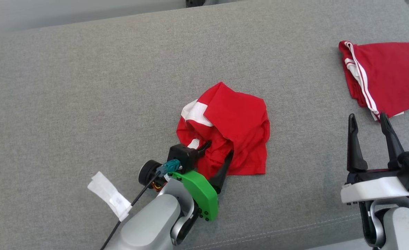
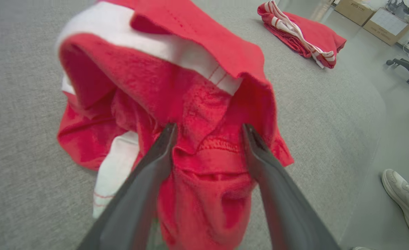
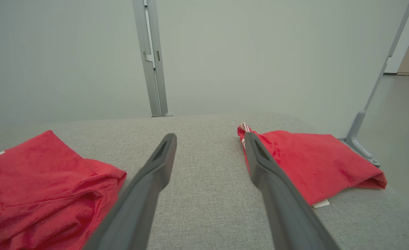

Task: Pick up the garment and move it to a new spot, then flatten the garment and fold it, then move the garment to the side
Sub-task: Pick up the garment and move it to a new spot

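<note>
The crumpled red garment [image 1: 232, 128], white bands showing, lies in a heap at the middle of the grey fabric-covered desk [image 1: 86, 86]. It is bunched, with no clear long axis. The left pincer [image 1: 220, 147] sits at its near-left edge, fingers pointing far and to the right. They are spread wide, with a fold of cloth lying loose between them and nothing pinched. The right pincer [image 1: 367, 115] is also wide open and empty. It hovers well apart at the near right, closer to a second, folded red garment [image 1: 388, 76] at the far right. The left arm is plainly the nearer one, so flattening likely starts there.
</note>
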Motion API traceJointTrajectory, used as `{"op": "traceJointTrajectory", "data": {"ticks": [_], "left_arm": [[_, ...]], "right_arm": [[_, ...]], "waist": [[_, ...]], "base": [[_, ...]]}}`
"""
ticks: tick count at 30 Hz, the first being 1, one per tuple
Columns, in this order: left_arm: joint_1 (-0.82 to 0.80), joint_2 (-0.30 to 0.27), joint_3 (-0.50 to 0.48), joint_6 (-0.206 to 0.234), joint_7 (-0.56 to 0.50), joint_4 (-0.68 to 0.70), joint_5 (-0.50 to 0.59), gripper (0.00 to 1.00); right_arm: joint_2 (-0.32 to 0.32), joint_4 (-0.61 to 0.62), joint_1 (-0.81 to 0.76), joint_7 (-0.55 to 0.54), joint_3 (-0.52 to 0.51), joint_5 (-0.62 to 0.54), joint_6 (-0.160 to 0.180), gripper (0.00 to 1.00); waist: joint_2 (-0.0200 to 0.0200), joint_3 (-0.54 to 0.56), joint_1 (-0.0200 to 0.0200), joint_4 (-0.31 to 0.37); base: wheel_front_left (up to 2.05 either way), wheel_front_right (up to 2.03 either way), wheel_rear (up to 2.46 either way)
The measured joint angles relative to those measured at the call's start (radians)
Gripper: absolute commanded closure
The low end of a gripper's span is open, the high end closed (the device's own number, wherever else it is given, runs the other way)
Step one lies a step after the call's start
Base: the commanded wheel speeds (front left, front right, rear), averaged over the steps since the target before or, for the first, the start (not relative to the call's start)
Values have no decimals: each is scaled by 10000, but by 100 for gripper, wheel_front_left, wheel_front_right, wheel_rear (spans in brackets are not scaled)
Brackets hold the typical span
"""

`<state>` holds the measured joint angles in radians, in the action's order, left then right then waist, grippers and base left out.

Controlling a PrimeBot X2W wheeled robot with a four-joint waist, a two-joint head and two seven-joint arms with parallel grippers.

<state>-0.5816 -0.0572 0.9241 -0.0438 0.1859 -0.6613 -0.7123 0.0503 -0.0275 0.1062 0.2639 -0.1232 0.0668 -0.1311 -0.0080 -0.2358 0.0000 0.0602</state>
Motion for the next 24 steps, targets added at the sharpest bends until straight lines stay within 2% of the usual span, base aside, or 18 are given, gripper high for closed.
{"op": "traceJointTrajectory", "data": {"ticks": [3,5,15,19,24], "left_arm": [[324,-10,-268,107,378,441,-232,0],[631,-226,-504,307,550,965,-232,0],[3345,-2188,-2355,1942,754,3630,268,0],[4398,-2583,-3398,2163,763,4309,782,0],[5522,-2596,-4782,2219,765,4725,1536,0]], "right_arm": [[-4,-33,-267,0,-77,-4,0,0],[-4,-27,-428,0,-186,-13,0,0],[-4,113,-1414,0,-1064,-570,0,0],[-2,46,-1661,0,-1191,-817,2,0],[-6,-313,-1911,0,-757,-1047,0,0]], "waist": [[0,240,0,-38],[0,428,0,-74],[0,1456,0,-524],[0,1788,0,-785],[0,2096,0,-1114]], "base": [[0,0,0],[0,0,0],[0,0,0],[0,0,0],[0,0,0]]}}
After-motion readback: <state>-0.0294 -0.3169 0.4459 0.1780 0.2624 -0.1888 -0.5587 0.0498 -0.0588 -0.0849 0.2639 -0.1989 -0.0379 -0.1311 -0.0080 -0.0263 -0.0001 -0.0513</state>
